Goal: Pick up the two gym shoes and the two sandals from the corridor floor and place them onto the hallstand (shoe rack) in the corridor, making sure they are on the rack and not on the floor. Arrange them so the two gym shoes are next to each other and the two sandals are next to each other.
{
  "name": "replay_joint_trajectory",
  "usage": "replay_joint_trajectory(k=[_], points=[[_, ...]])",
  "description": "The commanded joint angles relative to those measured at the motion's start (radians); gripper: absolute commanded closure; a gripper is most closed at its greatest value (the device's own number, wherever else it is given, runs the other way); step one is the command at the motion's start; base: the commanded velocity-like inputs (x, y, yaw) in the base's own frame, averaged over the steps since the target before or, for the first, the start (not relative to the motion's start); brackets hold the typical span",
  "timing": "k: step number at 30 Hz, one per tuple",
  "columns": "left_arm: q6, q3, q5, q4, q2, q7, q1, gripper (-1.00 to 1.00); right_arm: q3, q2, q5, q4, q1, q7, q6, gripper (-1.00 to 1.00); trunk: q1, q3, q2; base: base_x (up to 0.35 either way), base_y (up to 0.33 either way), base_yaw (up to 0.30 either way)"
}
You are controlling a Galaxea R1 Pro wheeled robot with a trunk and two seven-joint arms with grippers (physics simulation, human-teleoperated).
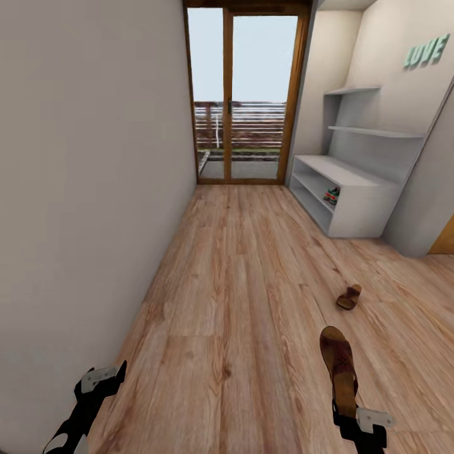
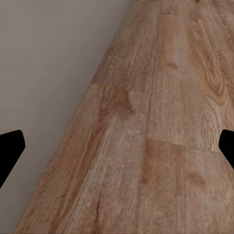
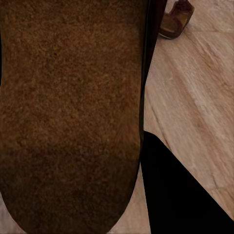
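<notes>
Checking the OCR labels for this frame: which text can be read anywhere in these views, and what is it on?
"LOVE": pale green raised letters on the wall above the shoe rack, seen slantwise in the head view.
Sneakers on the rack's lower shelf: any label is too small to read.
Sandal in the right gripper and sandal on the floor: no readable marks.

both arms black; left gripper [image 1: 104, 378] and right gripper [image 1: 362, 419] each carry a light-grey plate with small dark screw dots.
</notes>
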Motion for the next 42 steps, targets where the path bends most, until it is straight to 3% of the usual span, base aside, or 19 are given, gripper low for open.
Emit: replay_joint_trajectory(k=[1, 42], points=[[-0.004, 0.008, -0.010, 0.001, -0.001, -0.006, -0.001, -1.00, 0.004, 0.000, -0.011, 0.000, -0.001, 0.001, -0.003, 1.00, 0.000, -0.001, 0.000, 0.338, 0.000, 0.000], [-0.004, 0.008, -0.010, 0.001, -0.001, -0.006, -0.001, -1.00, 0.004, 0.000, -0.011, 0.001, -0.001, 0.001, -0.003, 1.00, 0.000, -0.001, 0.000, 0.338, 0.000, 0.000]])
